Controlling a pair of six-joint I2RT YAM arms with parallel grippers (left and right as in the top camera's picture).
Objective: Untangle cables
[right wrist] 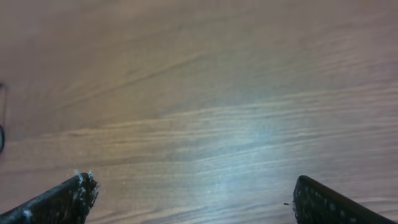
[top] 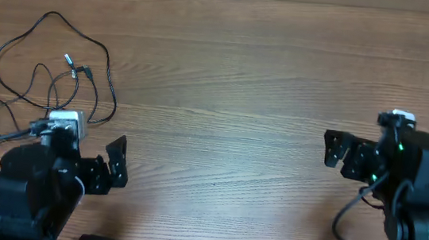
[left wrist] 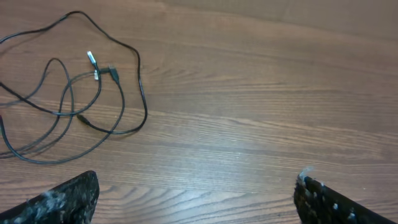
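Surface: wood-grain table (top: pixel 245 59), brown, filling every view.

Overhead – cables: the cables (top: pixel 71 63) lie in one loose tangle of thin black loops just ahead of the left gripper (top: pixel 76 141) and a little to its left. Small plug ends sit near the middle of the heap. The nearest strands pass right by the gripper's front; they do not touch it, as it is well above the table.

Overhead – left gripper: jaws spread wide with nothing between them, one dark finger standing out to its right.

Overhead – right gripper: the right gripper (top: pixel 375 145) is on the other side of the table, well apart from the cables. One finger shows on its left, and nothing is held.

Left wrist – cables: the cables (left wrist: pixel 99 73) lie ahead and to the left of the left gripper (left wrist: pixel 197 180). Loops cross one another, and a silver plug and a black angled plug lie close together in the middle.

Left wrist – fingers: the two fingers (left wrist: pixel 74 199) sit in the bottom corners, far apart, with only bare wood between them — no strand reaches that gap.

Right wrist – fingers: the right gripper (right wrist: pixel 193 182) is spread wide, its fingers (right wrist: pixel 329 205) in the bottom corners over bare table.

Right wrist – edge: a dark sliver (right wrist: pixel 2 134) shows far to the left — too little of it to identify.
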